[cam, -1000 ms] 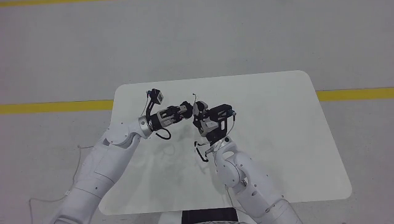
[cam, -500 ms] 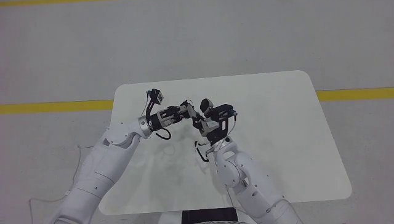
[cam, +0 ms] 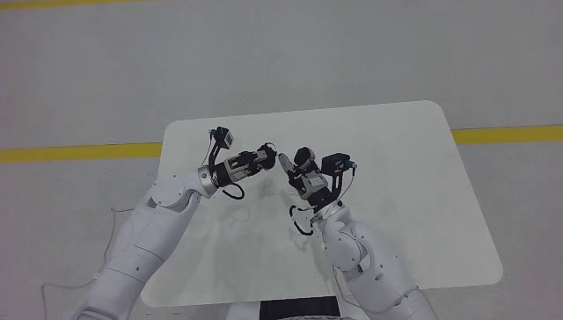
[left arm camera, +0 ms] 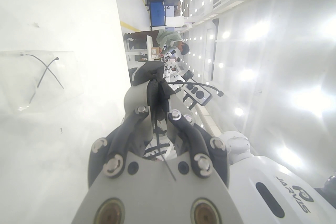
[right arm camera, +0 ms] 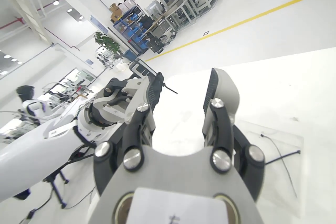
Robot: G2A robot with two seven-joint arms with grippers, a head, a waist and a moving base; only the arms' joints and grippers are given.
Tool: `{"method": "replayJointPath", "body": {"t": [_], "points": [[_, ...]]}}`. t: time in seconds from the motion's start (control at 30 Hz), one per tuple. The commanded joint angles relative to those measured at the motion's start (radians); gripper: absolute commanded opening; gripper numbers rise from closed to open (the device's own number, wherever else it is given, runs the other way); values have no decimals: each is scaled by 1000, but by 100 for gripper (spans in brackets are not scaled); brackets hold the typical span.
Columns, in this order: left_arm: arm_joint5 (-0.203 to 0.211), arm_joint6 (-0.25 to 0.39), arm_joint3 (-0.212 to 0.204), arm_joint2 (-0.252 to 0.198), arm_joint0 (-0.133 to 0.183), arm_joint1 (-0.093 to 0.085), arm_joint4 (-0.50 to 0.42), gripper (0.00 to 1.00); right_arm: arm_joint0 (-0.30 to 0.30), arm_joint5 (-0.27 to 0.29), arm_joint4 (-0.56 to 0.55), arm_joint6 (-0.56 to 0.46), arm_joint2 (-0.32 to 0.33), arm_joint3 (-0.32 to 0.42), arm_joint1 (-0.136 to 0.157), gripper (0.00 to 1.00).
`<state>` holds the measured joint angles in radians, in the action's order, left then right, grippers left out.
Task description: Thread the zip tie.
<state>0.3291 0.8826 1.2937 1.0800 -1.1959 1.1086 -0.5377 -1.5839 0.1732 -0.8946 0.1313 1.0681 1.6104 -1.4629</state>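
Left gripper point(left arm camera: 156, 78) is clamped tight on the zip tie point(left arm camera: 168, 170), fingers pressed together with just the thin black strap between the pads. The strap runs back from the tips along the slit between the fingers. It ends over the gripper's own palm plate. In the right wrist view the strap's other end pokes out past the left gripper's tips as a short straight black tail. Can't tell where the tie's head is.

Right gripper point(right arm camera: 183, 78) is spread wide with nothing in it. Its ribbed pads face each other across the gap, and the white table point(right arm camera: 275, 72) shows through between them. The tail of the zip tie points into that gap. It sits close to the finger on the left gripper's side and well clear of the other finger. Can't tell whether it touches the near pad.

In the top view the two grippers sit tip to tip, the left gripper's tips just beside the right gripper's spread fingers.

A clear sheet point(left arm camera: 71, 83) lies flat on the table, well apart from both grippers. Loose ties point(left arm camera: 47, 70) lie on it, black and crossed in an X.
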Motion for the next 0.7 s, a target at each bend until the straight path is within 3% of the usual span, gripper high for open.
{"method": "replayJointPath", "body": {"t": [0.0, 0.43, 0.53, 0.67], "points": [[0, 0, 0, 0, 0, 0, 0, 0, 0, 2, 2, -5, 1, 1, 0, 100], [0, 0, 0, 0, 0, 0, 0, 0, 0, 2, 2, -5, 1, 1, 0, 100], [1, -2, 22, 1, -9, -1, -4, 0, -5, 39, 87, -37, 17, 3, 3, 100], [11, 90, 29, 37, -23, -13, -42, 0, -15, 137, 275, -160, 49, 0, 11, 100]]}}
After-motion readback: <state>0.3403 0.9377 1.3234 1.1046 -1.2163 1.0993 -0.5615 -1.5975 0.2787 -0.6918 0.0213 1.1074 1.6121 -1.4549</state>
